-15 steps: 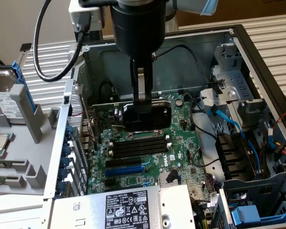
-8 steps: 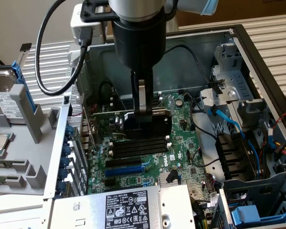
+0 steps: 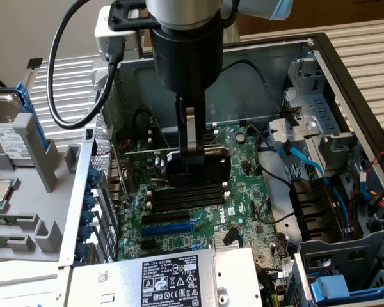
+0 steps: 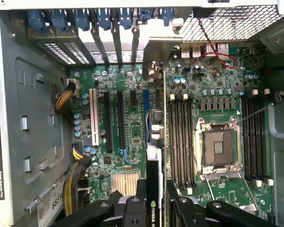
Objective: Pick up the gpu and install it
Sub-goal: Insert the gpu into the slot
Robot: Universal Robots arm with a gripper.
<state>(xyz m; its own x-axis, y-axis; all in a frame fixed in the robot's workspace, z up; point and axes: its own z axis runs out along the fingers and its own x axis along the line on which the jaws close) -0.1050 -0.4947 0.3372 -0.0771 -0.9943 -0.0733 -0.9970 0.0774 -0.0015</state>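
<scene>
Fingers [image 4: 181,206] are clamped on the gpu [image 4: 153,175] (held edge-on over the motherboard [image 4: 128,78]); its slot could be missed through any tilt.

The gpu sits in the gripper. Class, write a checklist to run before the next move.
1. The gripper is shut on the gpu: ok.
2. The gpu stands on edge over the motherboard: ok.
3. The blue slot is free of cards: ok.
4. The gpu lines up with the blue slot: cannot tell.
5. The yellow-black cables lie away from the blue slot: ok.
</scene>
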